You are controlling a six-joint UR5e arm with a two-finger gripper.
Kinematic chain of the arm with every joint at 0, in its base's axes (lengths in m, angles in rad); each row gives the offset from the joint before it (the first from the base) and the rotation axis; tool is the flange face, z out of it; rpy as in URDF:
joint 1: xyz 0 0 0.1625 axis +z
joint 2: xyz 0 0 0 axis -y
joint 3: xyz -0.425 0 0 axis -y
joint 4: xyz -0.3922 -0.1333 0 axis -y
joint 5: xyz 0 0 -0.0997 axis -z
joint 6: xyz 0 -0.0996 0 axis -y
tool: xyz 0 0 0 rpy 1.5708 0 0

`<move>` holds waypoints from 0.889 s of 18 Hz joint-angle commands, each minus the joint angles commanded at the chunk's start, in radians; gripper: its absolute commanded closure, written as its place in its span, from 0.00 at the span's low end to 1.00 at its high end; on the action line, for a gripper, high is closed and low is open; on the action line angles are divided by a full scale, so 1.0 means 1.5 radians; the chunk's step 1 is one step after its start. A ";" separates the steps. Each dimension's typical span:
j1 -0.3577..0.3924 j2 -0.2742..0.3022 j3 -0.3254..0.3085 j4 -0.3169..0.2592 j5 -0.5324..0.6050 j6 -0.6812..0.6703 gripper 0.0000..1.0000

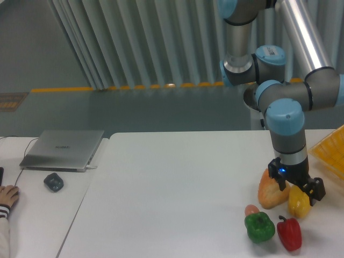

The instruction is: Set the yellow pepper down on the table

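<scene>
The white table point(177, 183) stood before grey ribbed panels. Whether the jaws of the gripper point(299, 191) pinched the yellow pepper point(299, 203) was unclear; it sat on the table just below them, likely placed, beside the bread piece point(270, 192), above the red pepper point(289, 233)

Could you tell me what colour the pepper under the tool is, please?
Glossy yellow: the yellow pepper, clearest in the fixed camera view.
</scene>
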 joint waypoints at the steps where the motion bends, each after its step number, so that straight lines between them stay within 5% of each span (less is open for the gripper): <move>1: 0.007 0.008 -0.005 -0.002 0.001 0.033 0.00; 7: 0.103 0.044 -0.011 -0.063 -0.006 0.298 0.00; 16: 0.262 0.097 -0.029 -0.064 -0.014 0.332 0.00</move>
